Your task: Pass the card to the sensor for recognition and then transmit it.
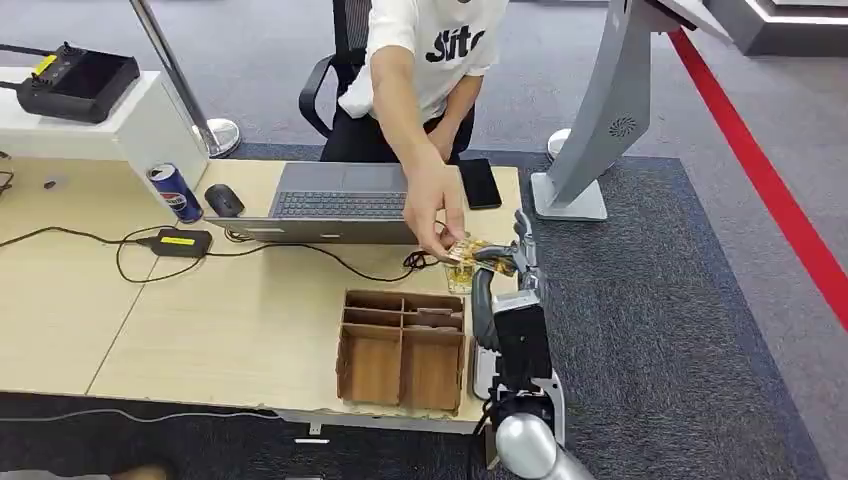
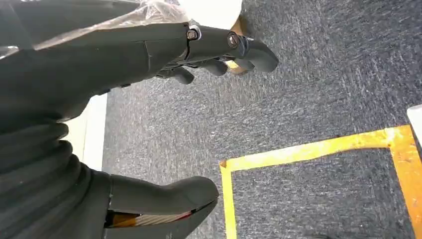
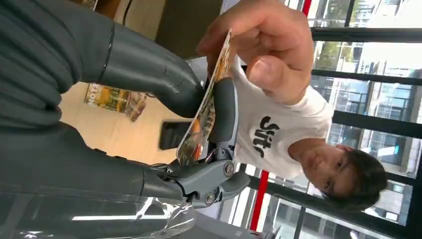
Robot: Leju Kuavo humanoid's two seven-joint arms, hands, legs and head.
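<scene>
I see my right hand (image 1: 505,262) pinching the card (image 3: 206,107) between thumb and finger, well above the wooden bench (image 1: 200,320) (a person's hand (image 1: 435,210) grips the card's far end). My left hand (image 2: 149,64) hangs empty, fingers loosely apart, over grey carpet (image 2: 308,89).

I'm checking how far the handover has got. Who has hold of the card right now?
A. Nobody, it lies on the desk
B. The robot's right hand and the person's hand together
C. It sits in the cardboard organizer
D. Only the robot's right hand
B: in the right wrist view the card is pinched by the right hand while the person's hand grips its far end.
</scene>
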